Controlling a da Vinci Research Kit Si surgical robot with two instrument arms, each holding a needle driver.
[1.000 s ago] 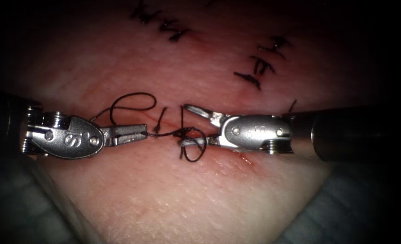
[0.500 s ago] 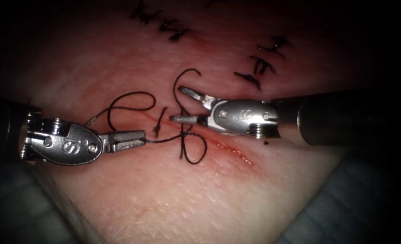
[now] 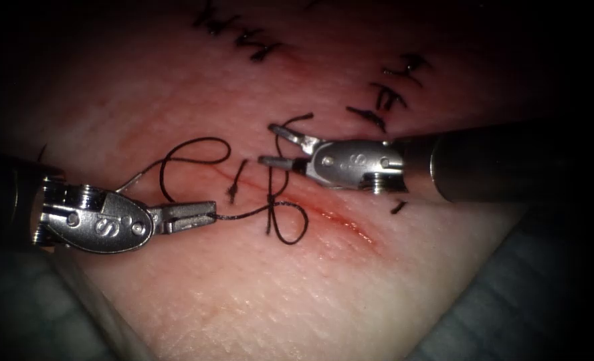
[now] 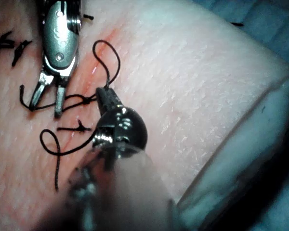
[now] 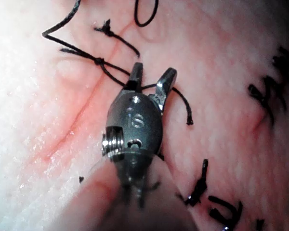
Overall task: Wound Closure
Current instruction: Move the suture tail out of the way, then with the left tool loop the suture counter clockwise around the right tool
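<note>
Your left tool (image 3: 207, 212) is clamped on the thread (image 3: 243, 215) left of the cut (image 3: 337, 217), strand running to a knot (image 3: 272, 200) on the tissue (image 3: 257, 294). Your right tool (image 3: 270, 144) is spread open above the knot, gripping nothing, thread lying between its jaws.

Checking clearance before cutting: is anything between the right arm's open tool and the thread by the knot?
Nothing visible. The right end effector sits open around the thread above the knot; the left end effector holds the other strand.
</note>
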